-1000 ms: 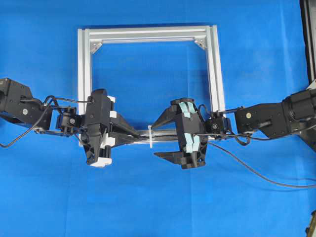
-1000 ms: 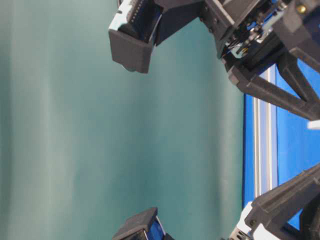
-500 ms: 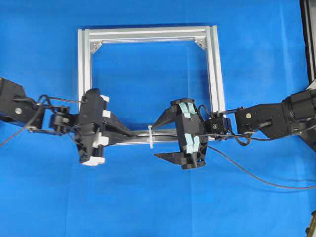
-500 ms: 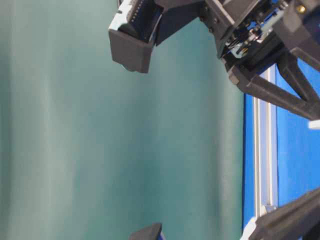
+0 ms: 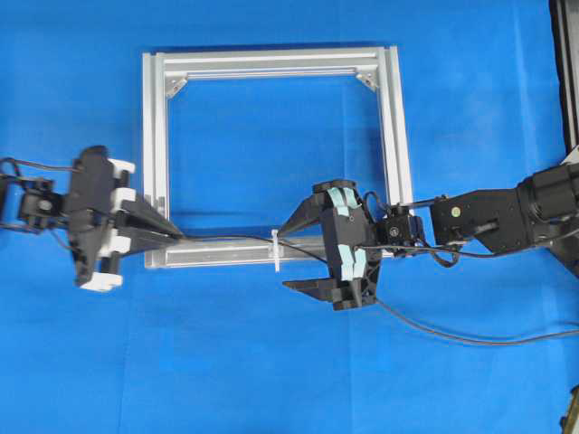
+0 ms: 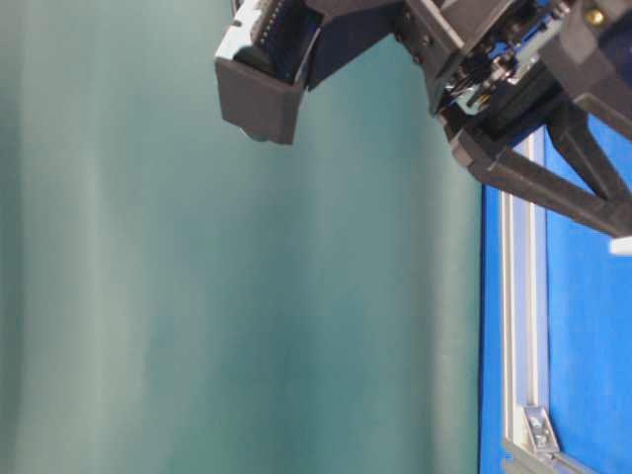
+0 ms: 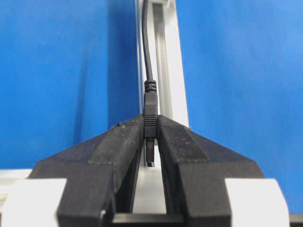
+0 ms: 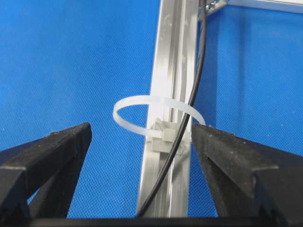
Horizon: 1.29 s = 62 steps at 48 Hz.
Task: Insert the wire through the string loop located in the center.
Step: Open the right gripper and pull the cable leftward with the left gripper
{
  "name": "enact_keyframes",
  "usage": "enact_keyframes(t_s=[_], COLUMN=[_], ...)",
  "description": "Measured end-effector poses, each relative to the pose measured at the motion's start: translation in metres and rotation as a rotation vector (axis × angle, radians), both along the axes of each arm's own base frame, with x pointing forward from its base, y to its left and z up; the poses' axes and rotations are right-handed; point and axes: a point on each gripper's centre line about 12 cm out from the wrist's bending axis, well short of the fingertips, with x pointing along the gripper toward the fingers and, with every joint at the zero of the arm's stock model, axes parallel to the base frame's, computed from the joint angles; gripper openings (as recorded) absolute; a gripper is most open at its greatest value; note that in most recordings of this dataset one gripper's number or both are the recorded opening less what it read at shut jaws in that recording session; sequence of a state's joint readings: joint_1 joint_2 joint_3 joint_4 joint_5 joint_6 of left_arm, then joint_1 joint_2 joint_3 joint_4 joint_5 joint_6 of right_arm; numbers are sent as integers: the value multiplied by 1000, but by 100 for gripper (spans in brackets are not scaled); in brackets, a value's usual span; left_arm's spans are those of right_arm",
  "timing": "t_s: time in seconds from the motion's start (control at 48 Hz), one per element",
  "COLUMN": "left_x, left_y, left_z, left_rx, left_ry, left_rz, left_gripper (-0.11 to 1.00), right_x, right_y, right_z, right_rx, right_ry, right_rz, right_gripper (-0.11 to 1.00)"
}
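Left claw [image 5: 172, 237], at the frame's [image 5: 271, 63] lower left corner, clamped on the plug end of the wire [image 5: 231, 240]. Right claw [image 5: 294, 256], jaws spread wide, holding nothing, flanking the string loop [image 5: 275, 249] at the middle of the lower frame bar. The wire runs along this bar and passes through the white loop, as the right wrist view shows.
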State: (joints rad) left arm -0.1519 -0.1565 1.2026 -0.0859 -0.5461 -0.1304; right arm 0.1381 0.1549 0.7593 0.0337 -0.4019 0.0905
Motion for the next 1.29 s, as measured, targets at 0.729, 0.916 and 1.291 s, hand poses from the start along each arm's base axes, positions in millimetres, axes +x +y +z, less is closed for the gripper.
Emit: enact_keyframes(t_s=[0.729,0.916,1.291], left_x=[-69,-70,-66], left_y=[7,2,0], left_z=[10,4,1], left_rx=[-35,-22,-17], left_ry=[12,55,99], left_rz=[-6,-35,-41], left_gripper=[8,8,20], right_x=[0,0,0], right_y=[0,0,0], right_z=[-1,-1,-1], right_rx=[-2,-3,-3], right_ry=[6,7,6], right_rz=[1,2,2], right_gripper=[88,88,88])
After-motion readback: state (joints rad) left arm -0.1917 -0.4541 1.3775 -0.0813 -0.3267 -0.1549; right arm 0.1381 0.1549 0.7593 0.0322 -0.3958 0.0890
